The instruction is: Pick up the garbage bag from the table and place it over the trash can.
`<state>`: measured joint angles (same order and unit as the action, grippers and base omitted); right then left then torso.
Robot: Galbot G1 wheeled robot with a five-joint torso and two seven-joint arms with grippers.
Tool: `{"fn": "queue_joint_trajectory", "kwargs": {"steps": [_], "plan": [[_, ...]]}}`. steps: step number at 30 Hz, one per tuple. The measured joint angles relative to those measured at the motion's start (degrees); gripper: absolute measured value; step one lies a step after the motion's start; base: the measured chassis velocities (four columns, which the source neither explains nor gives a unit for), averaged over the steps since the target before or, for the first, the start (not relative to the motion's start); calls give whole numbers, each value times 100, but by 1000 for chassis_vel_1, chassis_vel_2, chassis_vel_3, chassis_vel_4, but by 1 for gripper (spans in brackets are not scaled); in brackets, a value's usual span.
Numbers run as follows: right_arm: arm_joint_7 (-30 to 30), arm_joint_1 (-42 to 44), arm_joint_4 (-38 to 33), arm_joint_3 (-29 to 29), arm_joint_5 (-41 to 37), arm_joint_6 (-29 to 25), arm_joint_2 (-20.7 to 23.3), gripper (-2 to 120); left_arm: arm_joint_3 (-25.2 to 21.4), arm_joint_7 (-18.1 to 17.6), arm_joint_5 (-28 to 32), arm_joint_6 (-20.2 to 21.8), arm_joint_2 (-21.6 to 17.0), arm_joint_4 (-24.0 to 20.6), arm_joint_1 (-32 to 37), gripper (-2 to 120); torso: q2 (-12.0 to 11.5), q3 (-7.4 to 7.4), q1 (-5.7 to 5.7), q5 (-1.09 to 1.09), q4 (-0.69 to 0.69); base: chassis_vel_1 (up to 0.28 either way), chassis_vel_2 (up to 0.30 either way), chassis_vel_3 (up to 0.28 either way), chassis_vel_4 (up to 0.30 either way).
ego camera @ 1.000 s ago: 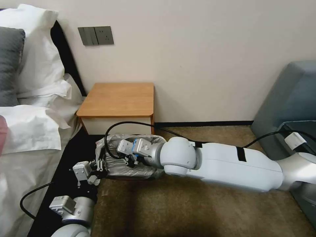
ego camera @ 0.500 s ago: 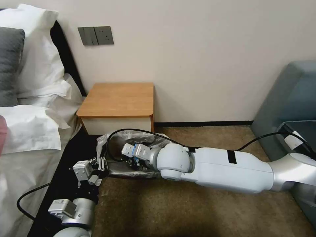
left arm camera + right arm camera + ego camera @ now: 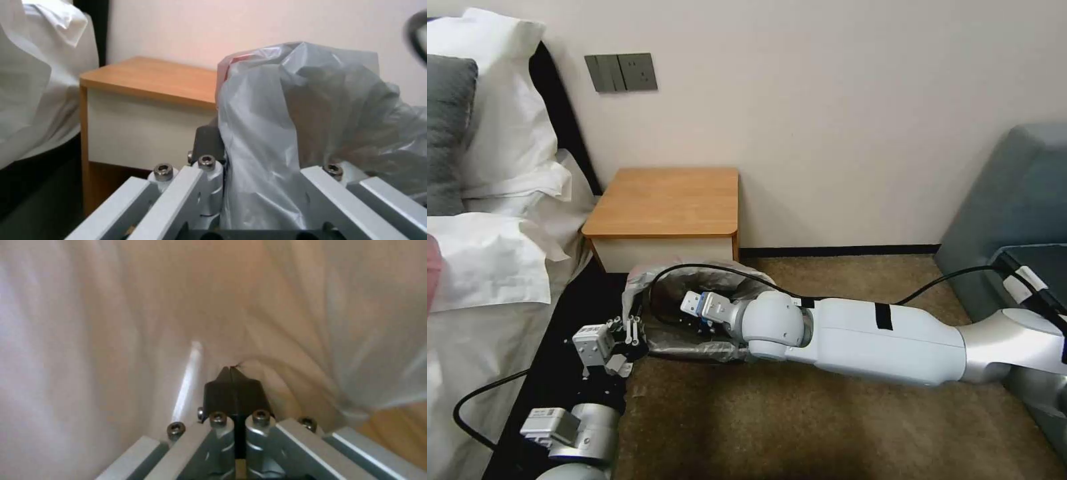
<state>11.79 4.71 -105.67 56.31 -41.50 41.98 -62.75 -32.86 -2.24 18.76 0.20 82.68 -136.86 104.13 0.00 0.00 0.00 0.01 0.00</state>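
The right claw point(image 3: 231, 373) is deep inside the garbage bag point(image 3: 694, 277). Its two black fingers point(image 3: 233, 390) are pressed flat together, with no gap between them. Soft plastic is all around it, pale and folded. If a bit of plastic is pinched at the tips, I cannot tell.

The left claw point(image 3: 634, 331) is at the bag's left edge, on the side by the bed. In the left wrist view, a thick fold of grey plastic point(image 3: 267, 140) runs down between its fingers point(image 3: 209, 143). One dark finger shows, pressed against the plastic. The other is hidden behind the bag. So this claw looks like it is pinching the bag, closed on that fold.

The garbage bag is low down, on the carpet side, just in front of the table point(image 3: 667, 200). It is puffed open, with the mouth facing up. A little red edge point(image 3: 233, 61) shows near the top of the bag. The trash can itself is hidden under the plastic, so I cannot make it out.

The table top is bare wood. It stands against the wall, and its white front is just behind the bag.

The bed point(image 3: 487, 260) with white pillows is on the left. A grey-blue chair point(image 3: 1014, 200) is on the right. The floor is brown carpet point(image 3: 827, 427). A black cable point(image 3: 707, 269) loops over the bag to the right arm.
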Motion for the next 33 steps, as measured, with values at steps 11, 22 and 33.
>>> {"fn": "queue_joint_trajectory", "kwargs": {"steps": [11,22,33], "plan": [[995,5,-1314,-746,-1807,-11,402,0,-88,-254,617,178,-25,313,-144,8,0,0,0,-1,0,0,0,0,0],[2258,1783,-3236,-2445,-2735,-500,1543,12,2,-701,1172,634,-213,505,-124,8,1,-1,0,1,0,0,0,0,0],[1948,7092,-3455,-5742,1206,-1881,1502,53,980,-1369,804,791,-250,1164,0,8,1,-1,0,-1,-2,0,0,0,0]]}}
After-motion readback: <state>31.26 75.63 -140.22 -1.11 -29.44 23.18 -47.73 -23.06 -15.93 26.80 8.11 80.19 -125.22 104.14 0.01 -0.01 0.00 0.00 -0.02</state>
